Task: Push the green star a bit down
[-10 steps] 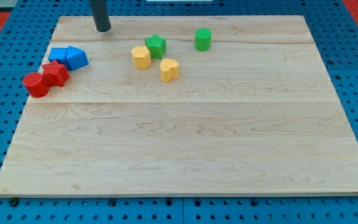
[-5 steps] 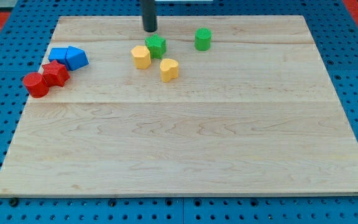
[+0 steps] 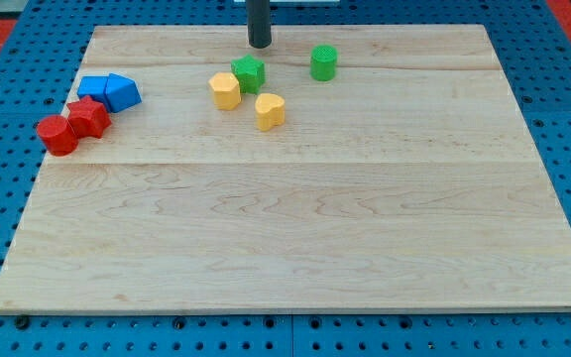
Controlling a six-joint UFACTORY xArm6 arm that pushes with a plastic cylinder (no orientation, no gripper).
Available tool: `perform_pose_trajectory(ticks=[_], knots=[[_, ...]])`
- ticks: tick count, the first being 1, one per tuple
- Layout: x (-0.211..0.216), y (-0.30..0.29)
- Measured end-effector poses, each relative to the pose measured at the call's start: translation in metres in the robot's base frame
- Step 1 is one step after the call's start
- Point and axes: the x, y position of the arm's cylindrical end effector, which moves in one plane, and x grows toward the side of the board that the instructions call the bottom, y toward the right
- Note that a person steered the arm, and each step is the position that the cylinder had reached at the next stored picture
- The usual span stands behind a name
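My tip (image 3: 259,45) sits clear at 12 o'clock of the green star (image 3: 249,73), touching nothing; this end effector is a bare rod, holding nothing. The star rests on the surface (image 3: 295,228), yellow block (image 3: 225,90) touching at 8. It looks light, rigid, likely to spin; I'd push its top edge, centred

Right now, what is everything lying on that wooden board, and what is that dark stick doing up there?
green star: 1, green, upper middle, touching the yellow block on its left
green cylinder: 1, green, to the star's right, standing apart
yellow blocks: 2, yellow, just below the star; the second lies lower right
blue blocks: 2, blue, touching, far left
red blocks: 2, red, below the blue pair; the other lower left
wooden board: 1, pale wood, on a blue pegboard
my tip: 1, dark rod, just above the star, not touching
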Motion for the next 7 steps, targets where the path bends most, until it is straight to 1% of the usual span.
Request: perform_pose_trajectory(ticks=[1,2,3,5,6,7], knots=[[0.001,0.000],[0.030,-0.012],[0.046,-0.013],[0.047,-0.015],[0.036,-0.016],[0.039,-0.039]])
